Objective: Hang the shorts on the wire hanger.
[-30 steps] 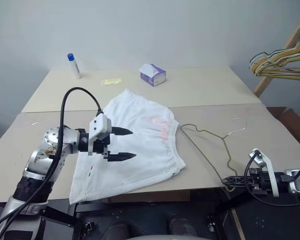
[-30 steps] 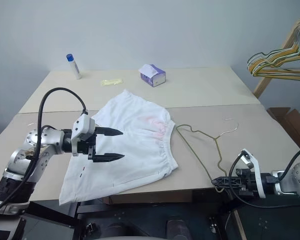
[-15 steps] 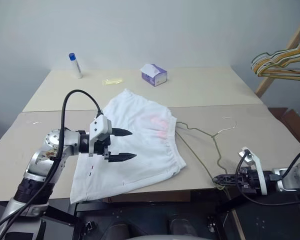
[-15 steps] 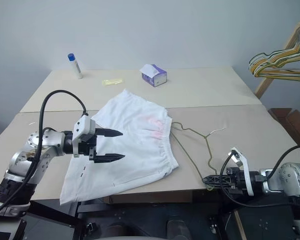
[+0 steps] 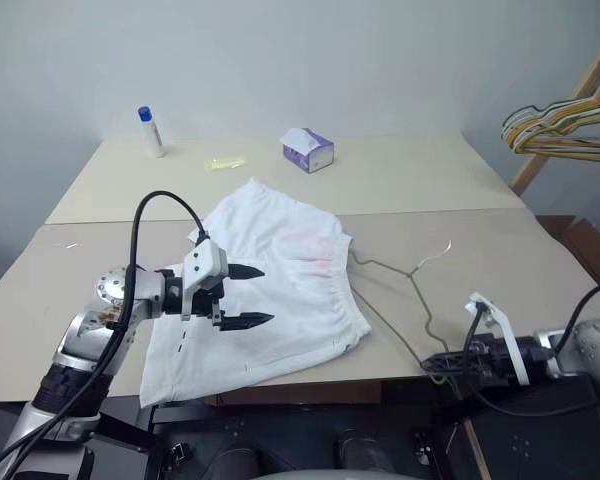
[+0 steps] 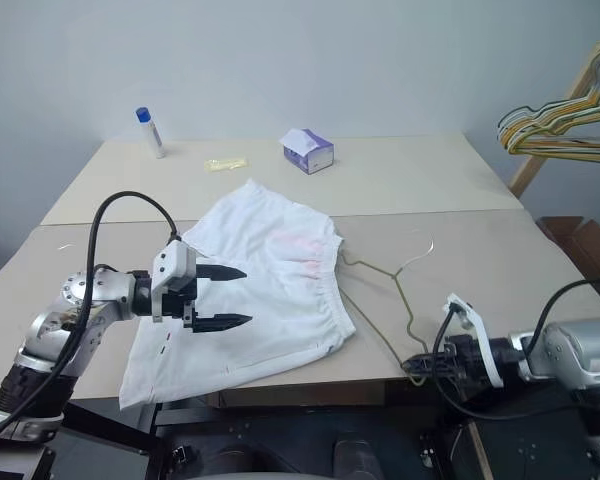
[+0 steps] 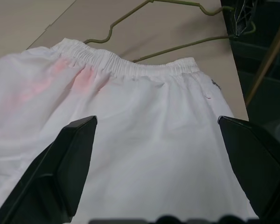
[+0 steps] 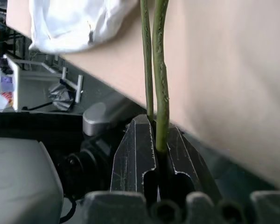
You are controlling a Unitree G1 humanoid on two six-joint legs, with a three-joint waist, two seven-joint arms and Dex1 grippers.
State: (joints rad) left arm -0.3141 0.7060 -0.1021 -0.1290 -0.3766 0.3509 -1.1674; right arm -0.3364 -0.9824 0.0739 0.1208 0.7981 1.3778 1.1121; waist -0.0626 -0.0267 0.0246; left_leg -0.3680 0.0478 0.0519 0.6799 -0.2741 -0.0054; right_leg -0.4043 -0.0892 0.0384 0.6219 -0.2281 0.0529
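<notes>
Worktop (image 5: 500,250) — two beige surfaces butted together, front and rear, with a seam running across between them.

The shorts (image 5: 280,290) — white cloth, spread flat on the front surface with one corner reaching over the seam; gathered waistband toward the robot's right, a faint pink patch near it, tiny hem marks on the left side; the near corner hangs slightly over the front edge.

The wire hanger (image 5: 405,285) — thin dull-metal wire, held tilted up over the front surface just beside the waistband; one end lies close against the elastic, the hook (image 5: 438,250) points toward the rear, and the near corner juts past the front edge.

Left pincer (image 5: 248,296) — released, its two black fingers spread wide, hovering over the left half of the shorts and pointing toward the waistband; no cloth is gripped. In the left wrist view the fingers (image 7: 60,168) frame the white fabric.

Right pincer (image 5: 435,362) — clenched on the wire hanger at its near corner, just off the front edge; the right wrist view shows two strands of wire pinched between the fingers (image 8: 135,154).

Rear surface — tissue box (image 5: 308,150), small white bottle with blue cap (image 5: 150,131), pale yellow item (image 5: 225,162).

Far right — a bundle of coloured hangers (image 5: 565,125) on a wooden rack.
</notes>
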